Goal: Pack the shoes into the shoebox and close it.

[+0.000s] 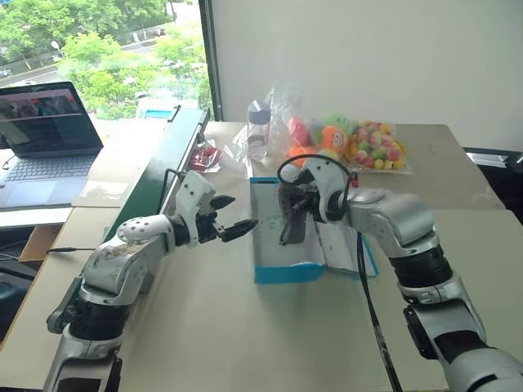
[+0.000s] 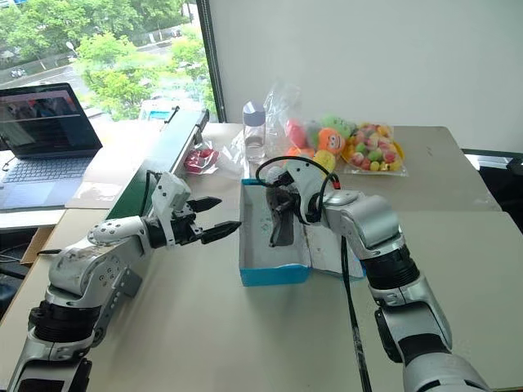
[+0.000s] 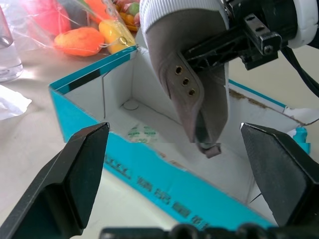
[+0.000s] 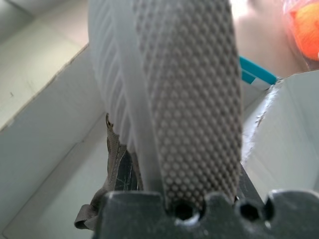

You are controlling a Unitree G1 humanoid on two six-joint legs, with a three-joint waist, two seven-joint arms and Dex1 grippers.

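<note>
A grey-taupe shoe is held clamped in the right end effector and is hung over the open shoebox, which stands on the table. The shoe's long axis is tipped steeply, one end pointed down into the white interior, so the box floor lies directly below it along the line of descent. No second shoe can be seen under it in the box. The left end effector is held just beside the box's left wall with its fingers spread wide and nothing between them. The right arm is judged better placed for the lowering, since the shoe is already carried above the cavity.
</note>
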